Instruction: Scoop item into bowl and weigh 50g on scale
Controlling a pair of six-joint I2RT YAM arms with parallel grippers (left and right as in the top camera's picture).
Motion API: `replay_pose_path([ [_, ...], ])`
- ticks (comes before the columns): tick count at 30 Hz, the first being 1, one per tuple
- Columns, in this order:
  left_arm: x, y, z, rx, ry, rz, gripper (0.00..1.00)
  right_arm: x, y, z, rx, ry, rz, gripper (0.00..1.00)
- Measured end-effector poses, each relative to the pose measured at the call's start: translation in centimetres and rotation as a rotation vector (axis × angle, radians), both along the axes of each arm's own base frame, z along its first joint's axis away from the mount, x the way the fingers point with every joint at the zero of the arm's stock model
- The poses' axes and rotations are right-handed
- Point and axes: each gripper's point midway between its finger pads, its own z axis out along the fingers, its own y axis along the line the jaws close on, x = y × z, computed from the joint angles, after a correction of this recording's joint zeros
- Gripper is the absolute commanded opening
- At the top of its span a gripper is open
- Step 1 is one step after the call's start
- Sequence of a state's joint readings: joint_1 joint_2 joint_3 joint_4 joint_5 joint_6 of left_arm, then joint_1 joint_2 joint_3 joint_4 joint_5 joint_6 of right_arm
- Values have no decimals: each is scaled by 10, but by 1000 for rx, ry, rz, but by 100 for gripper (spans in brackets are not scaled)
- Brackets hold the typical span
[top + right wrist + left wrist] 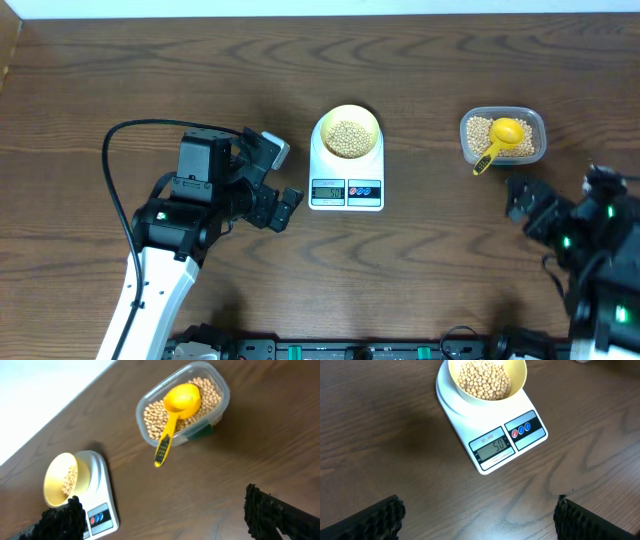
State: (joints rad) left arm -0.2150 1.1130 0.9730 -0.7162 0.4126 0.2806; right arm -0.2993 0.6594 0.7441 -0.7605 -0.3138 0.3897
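The pale yellow bowl (347, 131) holds tan beans (347, 138) and sits on the white scale (346, 195). In the left wrist view the scale (470, 435) reads 50, with the bowl (520, 377) of beans (484, 379) on top. The right wrist view shows the bowl (52, 482) on the scale (102, 492). More beans (480, 130) fill a clear tub (535, 125). My left gripper (283, 208) is open and empty, left of the scale. My right gripper (520, 200) is open and empty, below the tub.
A bright yellow scoop (500, 138) rests in the clear tub (220, 387) on the beans (150, 417), its handle (164, 445) sticking out over the rim. A black cable (115, 170) loops at the left. The table's far edge (320, 14) runs along the top.
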Motion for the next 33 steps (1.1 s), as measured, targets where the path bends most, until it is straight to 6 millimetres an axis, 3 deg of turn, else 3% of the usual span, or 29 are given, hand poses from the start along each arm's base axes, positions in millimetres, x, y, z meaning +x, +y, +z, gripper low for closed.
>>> replay_pose_path([
  [7,0,0,0,0,1,0,98,-25,8,16,-30,-70,6,99],
  [33,0,0,0,0,0,0,98,-59,18,-25,36,147,8,99],
])
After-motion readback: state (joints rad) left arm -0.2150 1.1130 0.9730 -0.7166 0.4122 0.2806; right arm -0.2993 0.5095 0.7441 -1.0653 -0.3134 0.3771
